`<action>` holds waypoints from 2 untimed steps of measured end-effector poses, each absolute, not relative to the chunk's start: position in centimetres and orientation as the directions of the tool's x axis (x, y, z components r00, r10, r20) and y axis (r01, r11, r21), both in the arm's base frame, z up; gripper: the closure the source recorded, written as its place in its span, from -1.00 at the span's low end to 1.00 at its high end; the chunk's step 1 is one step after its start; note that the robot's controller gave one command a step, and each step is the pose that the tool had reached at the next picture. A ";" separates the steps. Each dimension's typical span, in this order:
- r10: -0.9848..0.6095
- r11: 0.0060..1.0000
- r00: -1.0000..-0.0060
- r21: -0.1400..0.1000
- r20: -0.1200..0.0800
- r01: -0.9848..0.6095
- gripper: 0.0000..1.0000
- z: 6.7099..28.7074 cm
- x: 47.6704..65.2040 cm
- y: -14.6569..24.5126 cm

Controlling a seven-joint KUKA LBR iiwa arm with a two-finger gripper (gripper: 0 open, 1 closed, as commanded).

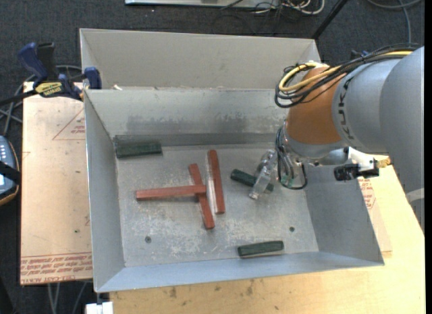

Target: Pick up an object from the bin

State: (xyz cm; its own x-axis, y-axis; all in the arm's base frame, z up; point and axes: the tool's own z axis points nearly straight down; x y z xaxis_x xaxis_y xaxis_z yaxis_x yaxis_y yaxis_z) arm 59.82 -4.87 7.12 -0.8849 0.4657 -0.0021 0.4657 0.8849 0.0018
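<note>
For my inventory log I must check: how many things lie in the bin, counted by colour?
Red-brown bars: 3
Dark green blocks: 3
Total: 6

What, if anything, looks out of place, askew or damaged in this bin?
Nothing is spilled or damaged. The red-brown bars lie crossed in the middle of the bin, and a dark green block sits slanted at the claw. That is ordinary for loose parts.

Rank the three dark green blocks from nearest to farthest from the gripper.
1. Middle block, just left of the gripper.
2. Front block, below the gripper in the view.
3. Back-left block, far at the upper left.
</note>
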 end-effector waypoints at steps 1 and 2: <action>0.466 0.885 -0.885 0.002 -0.002 0.466 1.00 7.1 59.8 -4.9; 0.465 0.885 -0.885 0.000 0.002 0.465 1.00 8.1 59.7 -4.9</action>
